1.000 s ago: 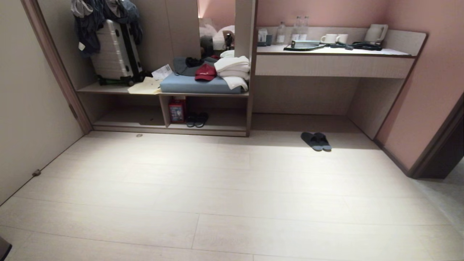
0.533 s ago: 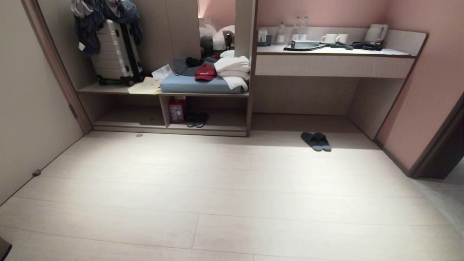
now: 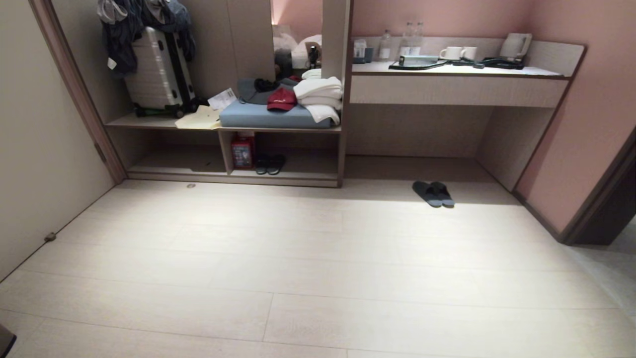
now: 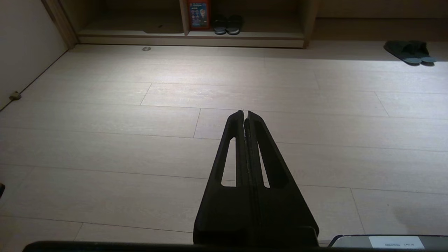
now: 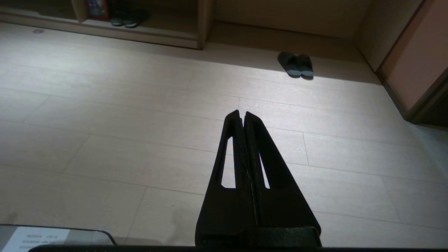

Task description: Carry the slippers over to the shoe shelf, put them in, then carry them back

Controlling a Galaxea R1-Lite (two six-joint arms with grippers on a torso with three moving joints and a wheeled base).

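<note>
The slippers (image 3: 433, 194), a grey-blue pair, lie side by side on the pale floor in front of the desk recess, far ahead and to the right; they also show in both wrist views (image 4: 410, 52) (image 5: 296, 64). The shoe shelf (image 3: 233, 177) is the low beige cubby with a vertical divider, far ahead on the left (image 4: 245, 40) (image 5: 157, 35). My left gripper (image 4: 245, 112) and right gripper (image 5: 242, 112) hang shut and empty over bare floor, well short of both. Neither arm shows in the head view.
A darker pair of slippers (image 3: 270, 164) and a red box (image 3: 242, 151) sit in the shelf's right compartment. Above it lie a suitcase (image 3: 159, 74), a blue cushion (image 3: 268, 117) and folded clothes. A desk counter (image 3: 457, 82) stands on the right, a doorway (image 3: 606, 209) beyond it.
</note>
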